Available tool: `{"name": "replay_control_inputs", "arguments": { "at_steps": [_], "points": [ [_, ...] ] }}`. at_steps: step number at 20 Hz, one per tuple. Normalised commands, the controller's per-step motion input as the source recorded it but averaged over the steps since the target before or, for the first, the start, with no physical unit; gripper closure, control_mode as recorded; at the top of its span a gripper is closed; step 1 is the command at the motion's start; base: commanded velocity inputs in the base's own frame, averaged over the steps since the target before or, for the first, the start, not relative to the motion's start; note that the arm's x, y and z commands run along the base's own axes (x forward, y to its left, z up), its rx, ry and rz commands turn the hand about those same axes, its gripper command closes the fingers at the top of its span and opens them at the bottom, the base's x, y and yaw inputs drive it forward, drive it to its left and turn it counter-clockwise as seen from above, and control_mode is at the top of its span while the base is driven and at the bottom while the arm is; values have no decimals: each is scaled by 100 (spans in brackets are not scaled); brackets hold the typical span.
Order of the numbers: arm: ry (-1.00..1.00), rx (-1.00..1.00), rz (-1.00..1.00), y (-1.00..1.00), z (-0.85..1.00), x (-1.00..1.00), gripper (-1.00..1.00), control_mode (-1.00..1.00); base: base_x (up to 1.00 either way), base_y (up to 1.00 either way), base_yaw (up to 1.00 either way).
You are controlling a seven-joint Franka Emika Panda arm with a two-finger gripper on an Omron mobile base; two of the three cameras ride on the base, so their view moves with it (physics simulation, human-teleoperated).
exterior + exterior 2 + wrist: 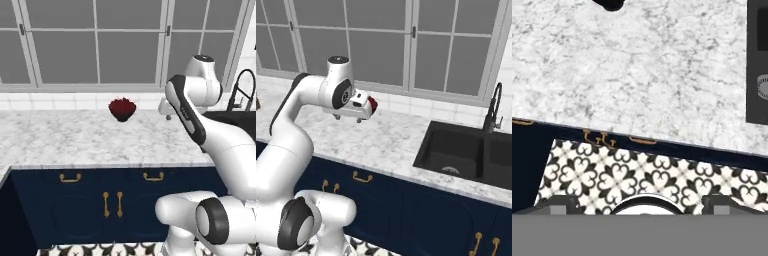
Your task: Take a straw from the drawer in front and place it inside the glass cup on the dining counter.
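Our arm rises from the base, bends at the elbow and holds its hand over the floor, just in front of the marble tabletop [75,137], pointing down. Our fingers [642,202] are spread wide, holding nothing. At twelve o'clock from the hand sits a dark bowl [122,109] of red stuff. The shut drawer [152,177] lies below the tabletop edge; the sink [466,150] at three o'clock.

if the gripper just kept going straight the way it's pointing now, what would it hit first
Probably the cabinet front or the floor: the open gripper points down just in front of the countertop's edge. Depth is unclear.
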Motion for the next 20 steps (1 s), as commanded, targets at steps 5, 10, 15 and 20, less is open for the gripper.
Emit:
{"name": "replay_control_inputs", "arguments": {
  "at_steps": [5,10,15,20],
  "points": [
    [0,0,0,0,0,0,-100,100,0,-70,60],
    [0,0,0,0,0,0,-100,100,0,-68,58],
    [0,0,0,0,0,0,-100,100,-3,-74,56],
    [0,0,0,0,0,0,-100,100,-20,-84,45]
  ]
}}
